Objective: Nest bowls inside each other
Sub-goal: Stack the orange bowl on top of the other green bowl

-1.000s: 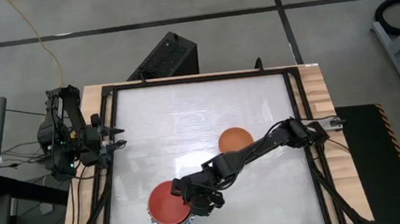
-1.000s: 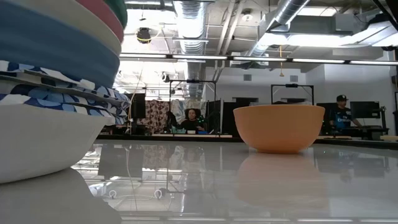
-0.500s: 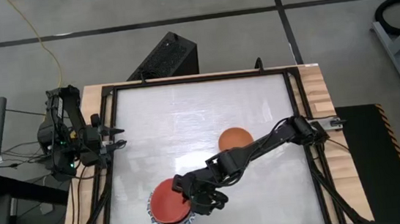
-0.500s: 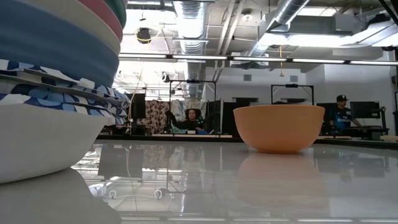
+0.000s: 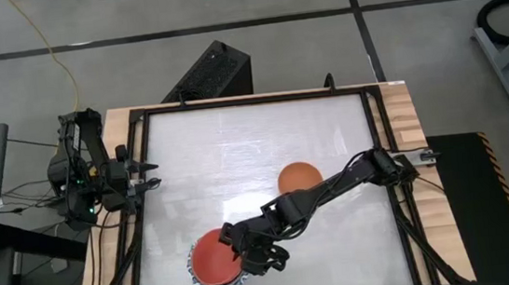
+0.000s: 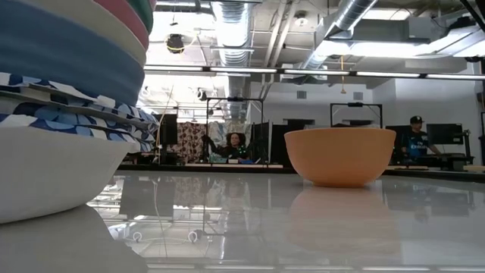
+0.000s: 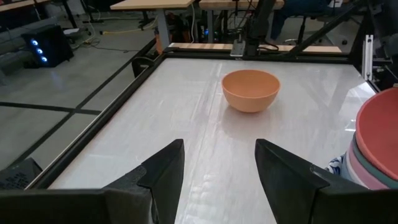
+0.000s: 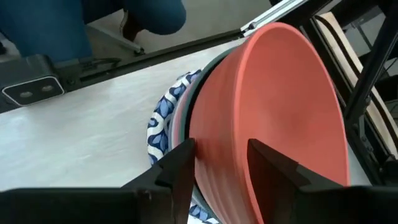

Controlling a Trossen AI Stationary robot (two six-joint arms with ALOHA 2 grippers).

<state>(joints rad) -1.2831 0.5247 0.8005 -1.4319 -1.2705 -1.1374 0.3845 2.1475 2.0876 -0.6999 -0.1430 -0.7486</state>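
A stack of nested bowls (image 5: 212, 264) stands near the table's front edge, left of centre. A red bowl (image 8: 280, 93) is on top, over teal, pink and blue ones and a white bowl with a blue-patterned rim (image 8: 163, 121). An orange bowl (image 5: 299, 177) stands alone on its base at mid-table. My right gripper (image 8: 221, 168) hovers open over the right side of the red bowl, slanting down, with the bowl's rim between its fingers. My left gripper (image 7: 219, 168) waits open at the table's left edge.
A black frame (image 5: 250, 101) rims the white tabletop. Bare table lies between the stack and the orange bowl (image 7: 250, 90) and across the far half. In the low view the stack (image 6: 61, 114) fills the left, and people sit in the room behind.
My right gripper has risen slightly above the stack and rolled a little about its wrist. The red bowl stays on top of the stack and the orange bowl has not moved.
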